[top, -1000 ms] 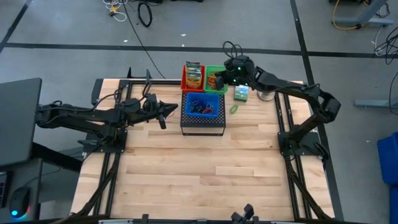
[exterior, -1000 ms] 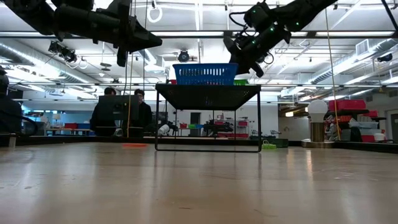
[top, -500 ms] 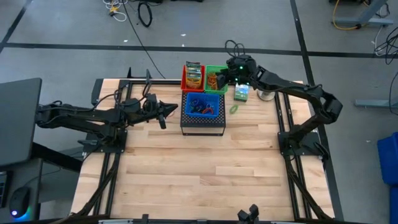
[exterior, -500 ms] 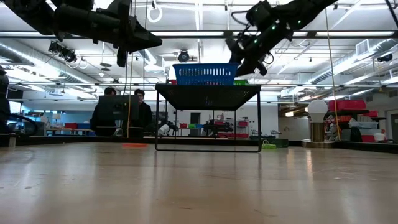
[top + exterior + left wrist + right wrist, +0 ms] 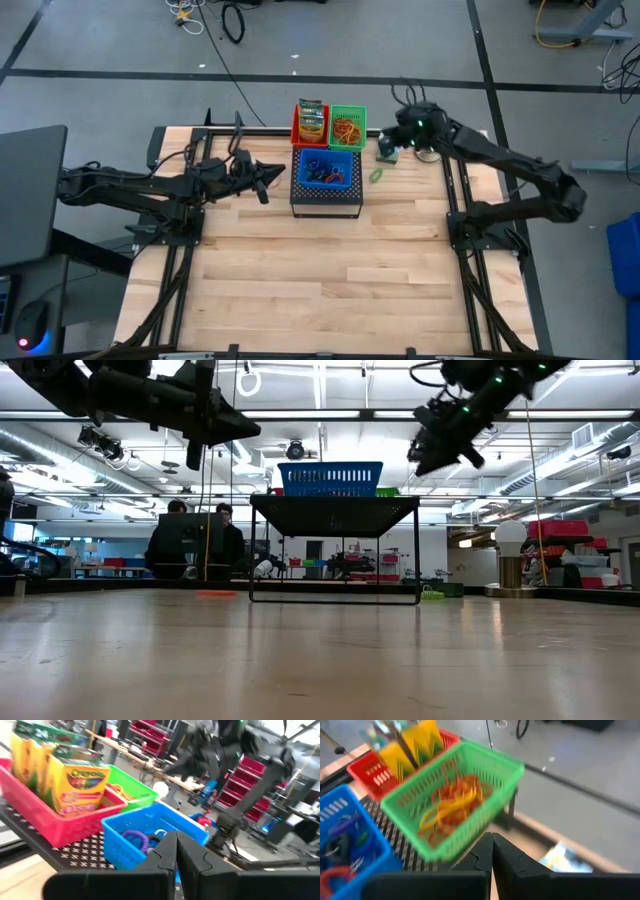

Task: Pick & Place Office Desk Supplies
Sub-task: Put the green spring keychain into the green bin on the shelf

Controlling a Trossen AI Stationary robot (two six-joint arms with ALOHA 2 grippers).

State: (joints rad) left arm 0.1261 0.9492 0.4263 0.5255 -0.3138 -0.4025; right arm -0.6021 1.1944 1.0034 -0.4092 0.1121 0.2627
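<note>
Tangled orange and tan rubber bands (image 5: 348,128) fill the green basket (image 5: 349,113); coloured loops (image 5: 324,170) lie in the blue basket (image 5: 345,183).

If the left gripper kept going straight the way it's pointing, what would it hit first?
Most likely the blue basket on the black stand. The left gripper, fingers shut, points at it from the side, though it may sit slightly above the rim; depth is hard to judge.

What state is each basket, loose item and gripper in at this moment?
green basket: on the black stand, holding rubber bands.
blue basket: on the stand, holding coloured loops.
red basket: on the stand, holding crayon boxes.
green-white box: on the table, under the right gripper.
green loop: loose on the table.
right gripper: shut, empty.
left gripper: shut, empty, raised left of the stand.
</note>
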